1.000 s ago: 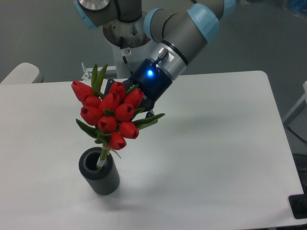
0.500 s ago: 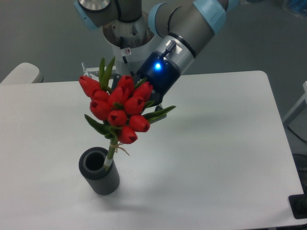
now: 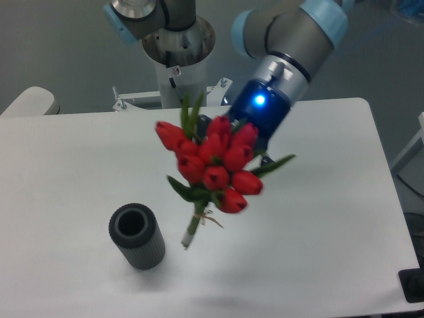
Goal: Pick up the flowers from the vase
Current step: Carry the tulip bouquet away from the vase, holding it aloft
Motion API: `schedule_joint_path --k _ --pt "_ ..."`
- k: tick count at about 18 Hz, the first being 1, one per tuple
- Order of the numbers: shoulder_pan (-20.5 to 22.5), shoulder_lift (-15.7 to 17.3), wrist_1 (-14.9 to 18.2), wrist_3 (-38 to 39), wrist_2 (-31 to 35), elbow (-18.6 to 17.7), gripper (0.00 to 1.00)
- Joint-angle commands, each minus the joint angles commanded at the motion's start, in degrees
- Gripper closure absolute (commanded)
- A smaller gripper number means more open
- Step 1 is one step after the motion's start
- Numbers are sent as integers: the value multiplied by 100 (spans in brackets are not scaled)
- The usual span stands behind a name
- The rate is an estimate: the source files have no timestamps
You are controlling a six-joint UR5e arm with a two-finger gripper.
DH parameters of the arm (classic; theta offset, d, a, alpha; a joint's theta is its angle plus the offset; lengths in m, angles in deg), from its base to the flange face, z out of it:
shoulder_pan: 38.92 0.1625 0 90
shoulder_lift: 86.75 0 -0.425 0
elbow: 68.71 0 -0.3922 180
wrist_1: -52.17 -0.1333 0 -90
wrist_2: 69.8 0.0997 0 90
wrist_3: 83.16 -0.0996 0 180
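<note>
Flowers (image 3: pixel 213 162), one bunch, about ten red buds, clenched before the tool (image 3: pixel 248 142); one vase (image 3: pixel 137 236) stands lower-left, apart.

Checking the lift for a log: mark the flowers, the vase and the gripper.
flowers (image 3: pixel 215 162), fixed camera, on the red buds
vase (image 3: pixel 140 250), fixed camera, on its ribbed side
gripper (image 3: pixel 255 142), fixed camera, at its end, fingers hidden behind the buds

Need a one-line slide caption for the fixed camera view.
UR5e claw, hidden behind the blooms, holds the red tulip flowers clear of the empty grey vase on the white table.
</note>
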Motion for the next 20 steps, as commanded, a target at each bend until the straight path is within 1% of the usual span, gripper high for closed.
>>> schedule_joint_path --k 4,6,8,11,20 --pt "18 -308 -9 -35 123 343 64" --pt "26 -422 0 -193 229 483 64" --pt "26 -519 -18 -307 316 510 64" --pt "26 -546 17 -781 440 458 64" --pt "228 -563 17 -1002 449 405 64"
